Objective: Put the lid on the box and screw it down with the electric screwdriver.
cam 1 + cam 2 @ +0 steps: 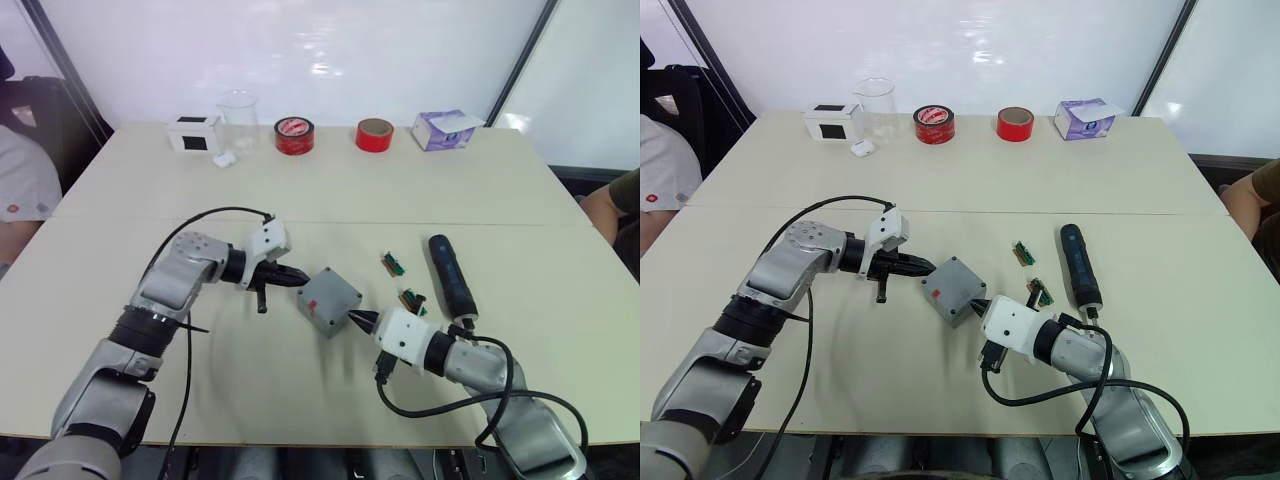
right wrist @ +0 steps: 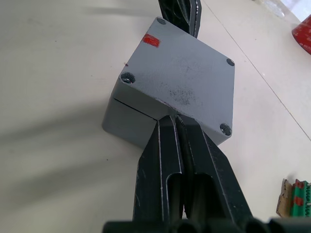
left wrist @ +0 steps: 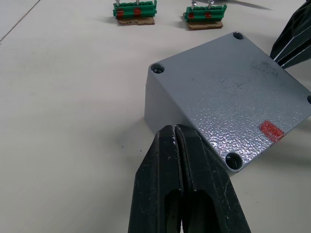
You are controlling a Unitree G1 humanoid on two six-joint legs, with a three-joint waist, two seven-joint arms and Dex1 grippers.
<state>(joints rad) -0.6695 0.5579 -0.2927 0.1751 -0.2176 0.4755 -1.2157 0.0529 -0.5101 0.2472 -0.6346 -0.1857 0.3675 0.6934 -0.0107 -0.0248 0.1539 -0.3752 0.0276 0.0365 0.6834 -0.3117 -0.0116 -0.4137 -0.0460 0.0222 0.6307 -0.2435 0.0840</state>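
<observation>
Now the shallow grey square metal lid sits on the deeper grey box; both closed, empty hands, left and right, should square its corners before screwing.

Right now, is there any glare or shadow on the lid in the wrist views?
Left wrist view: bright speckled sheen on the lid near the left fingers. Right wrist view: lid evenly lit, soft shadows streaking the table beside the box.
</observation>
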